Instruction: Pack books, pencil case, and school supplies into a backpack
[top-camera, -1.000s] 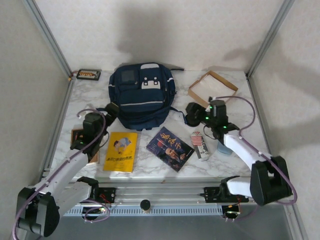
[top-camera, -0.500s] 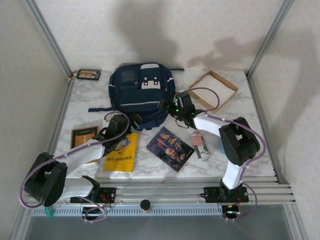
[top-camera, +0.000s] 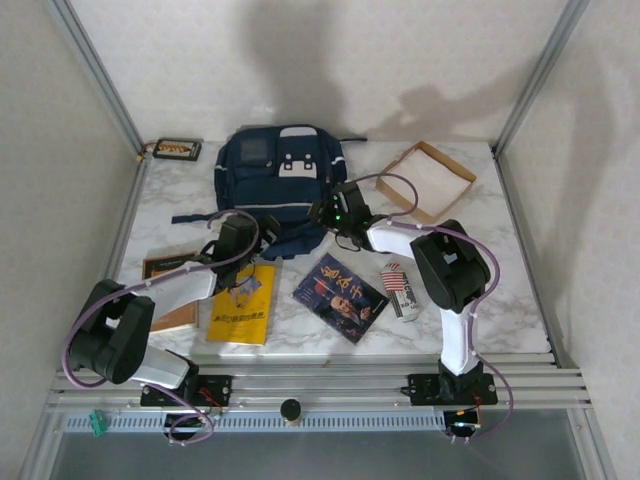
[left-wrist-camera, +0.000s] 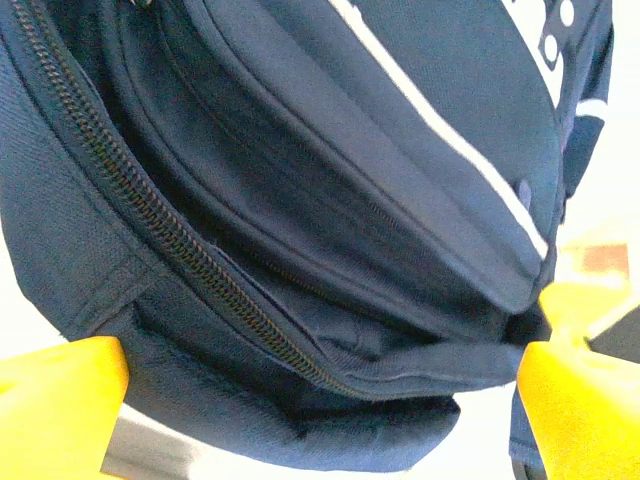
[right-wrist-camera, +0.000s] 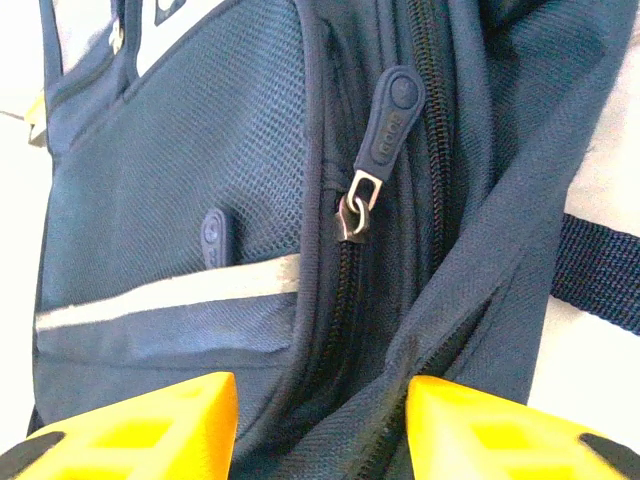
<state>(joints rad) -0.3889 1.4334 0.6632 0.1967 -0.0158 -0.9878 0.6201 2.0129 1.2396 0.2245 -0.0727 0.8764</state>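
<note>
I work in a robotics lab cell, not a home. My left arm (top-camera: 175, 288) and right arm (top-camera: 445, 265) are bolted to an aluminium rail (top-camera: 320, 385) at the edge of a marble-patterned tabletop (top-camera: 500, 230). Pale wall panels (top-camera: 300, 60) and metal frame posts (top-camera: 95, 75) box it in. Purple cables (top-camera: 70, 340) loop along my arms. The backpack (top-camera: 285, 185) and books (top-camera: 242, 305) lie laid out like test pieces.

Your marble table (top-camera: 510, 260) carries the backpack (top-camera: 283, 190) at the back middle, a black case (top-camera: 176, 149) in the far left corner and a cardboard tray (top-camera: 430, 178) at the far right. Nearer you, from left to right, lie a brown book (top-camera: 162, 268), a yellow book (top-camera: 243, 305), a blue book (top-camera: 340, 296) and a striped can (top-camera: 399, 288).
</note>
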